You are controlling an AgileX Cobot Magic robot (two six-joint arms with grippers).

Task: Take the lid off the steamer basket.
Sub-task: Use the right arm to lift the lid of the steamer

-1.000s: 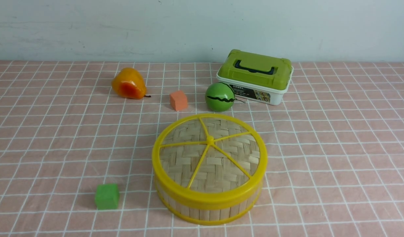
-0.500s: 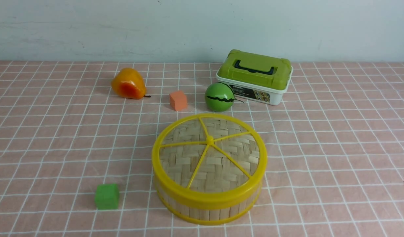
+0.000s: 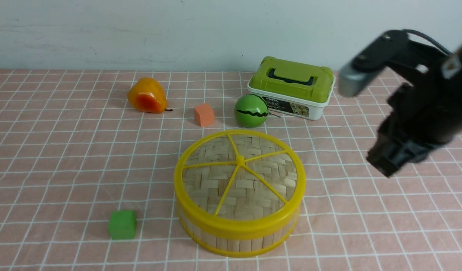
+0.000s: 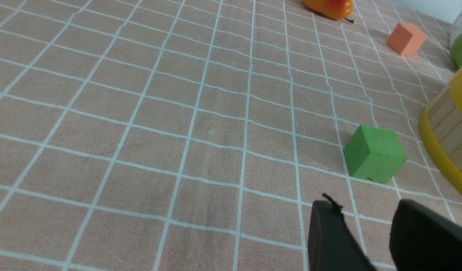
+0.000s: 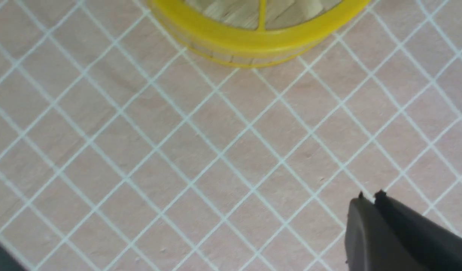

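On the pink checked counter (image 3: 65, 169), the lid (image 3: 240, 182) sat on the steamer basket (image 3: 234, 238) at lower centre, to the left of the right hand (image 3: 383, 167), which hung clenched and empty at middle right.

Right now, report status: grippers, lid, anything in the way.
Left gripper open, empty. Right gripper shut, empty, right of steamer basket, not touching. Lid seated on basket. Nothing on lid; green cube sits apart on left.
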